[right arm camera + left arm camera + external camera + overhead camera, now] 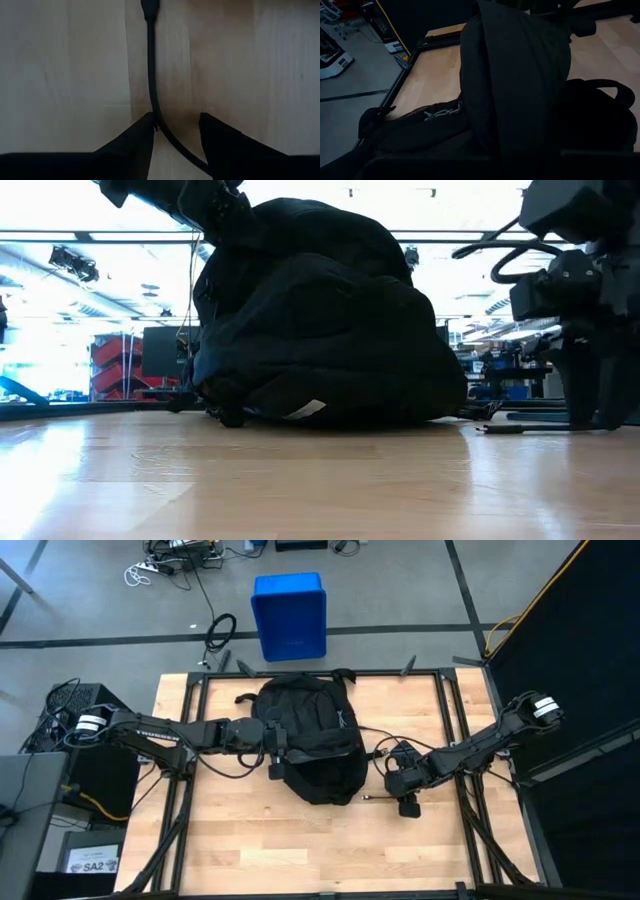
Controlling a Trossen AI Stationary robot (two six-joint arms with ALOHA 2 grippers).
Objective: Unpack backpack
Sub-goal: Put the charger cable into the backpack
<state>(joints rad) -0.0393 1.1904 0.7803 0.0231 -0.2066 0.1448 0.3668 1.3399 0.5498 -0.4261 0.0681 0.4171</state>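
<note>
Pale wooden table [300, 840] bears the backpack [312, 740]; left gripper [272, 745] jaws closed on its fabric; right gripper [175, 125] jaws parted astride a black cable [151, 75].

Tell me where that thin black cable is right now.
The thin black cable lies flat on the wooden table, just right of the backpack in the high view, running between the parted fingers of the right gripper.
</note>
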